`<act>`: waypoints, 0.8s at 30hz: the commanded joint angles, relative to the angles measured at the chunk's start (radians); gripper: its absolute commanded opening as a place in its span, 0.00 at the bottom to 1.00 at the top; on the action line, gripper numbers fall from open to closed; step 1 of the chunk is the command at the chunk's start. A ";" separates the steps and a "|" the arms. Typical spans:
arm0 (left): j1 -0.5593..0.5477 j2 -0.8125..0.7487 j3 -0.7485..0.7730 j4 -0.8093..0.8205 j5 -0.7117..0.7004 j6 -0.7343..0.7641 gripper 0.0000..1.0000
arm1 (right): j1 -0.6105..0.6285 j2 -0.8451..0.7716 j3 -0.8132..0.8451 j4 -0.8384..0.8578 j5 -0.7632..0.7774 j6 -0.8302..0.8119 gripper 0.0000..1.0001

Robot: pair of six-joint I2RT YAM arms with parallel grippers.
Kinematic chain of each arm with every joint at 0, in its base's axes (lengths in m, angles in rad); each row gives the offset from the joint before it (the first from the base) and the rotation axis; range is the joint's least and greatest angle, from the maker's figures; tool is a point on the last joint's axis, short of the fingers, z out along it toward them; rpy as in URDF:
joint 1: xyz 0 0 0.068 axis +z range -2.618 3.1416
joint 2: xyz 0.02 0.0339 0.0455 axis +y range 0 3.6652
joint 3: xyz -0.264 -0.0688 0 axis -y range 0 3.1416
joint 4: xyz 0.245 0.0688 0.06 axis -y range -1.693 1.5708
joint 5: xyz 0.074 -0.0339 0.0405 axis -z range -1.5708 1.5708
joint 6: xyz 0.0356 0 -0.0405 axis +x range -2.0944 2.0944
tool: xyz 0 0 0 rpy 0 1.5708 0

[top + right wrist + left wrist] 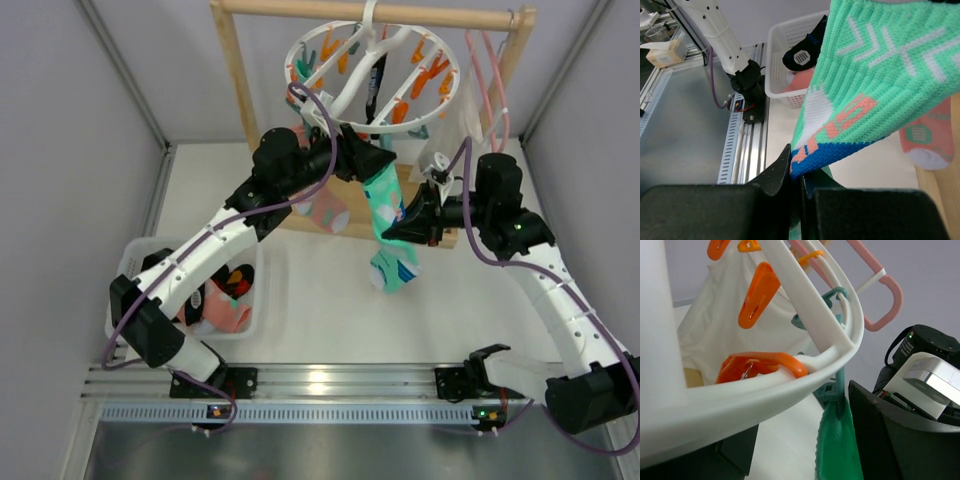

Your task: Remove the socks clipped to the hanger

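Currently: green sock [383,205], soft, light, stretchy, clipped at hanger [291,55] 6 o'clock. Best hold: blue patch mid-sock, where right claw [796,170] pinches it. Left claw [385,160] near clip [840,385], opening.

Bright, even light from above; soft shadows on table [320,300], glare spot on rail [320,379] nr bases. Left wrist: hanger [765,390] v. close, blurred, whites washed out. Right wrist: sock [880,75] sharp, knit visible; fingers [772,175] dark, out of focus.
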 commanded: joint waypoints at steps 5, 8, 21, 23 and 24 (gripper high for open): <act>0.003 0.014 0.055 0.192 0.040 0.018 0.88 | -0.006 0.012 0.024 -0.069 -0.094 -0.028 0.00; -0.005 -0.007 -0.005 0.209 0.028 0.021 0.92 | -0.005 0.006 0.013 0.011 -0.057 0.038 0.00; -0.109 -0.265 -0.286 0.217 -0.188 0.073 0.98 | -0.005 0.018 -0.019 0.161 -0.026 0.204 0.00; -0.129 -0.281 -0.289 0.217 -0.175 0.079 0.98 | -0.006 0.017 -0.019 0.160 -0.040 0.199 0.00; -0.138 -0.293 -0.287 0.215 -0.172 0.093 0.98 | -0.006 0.015 -0.016 0.154 -0.039 0.198 0.00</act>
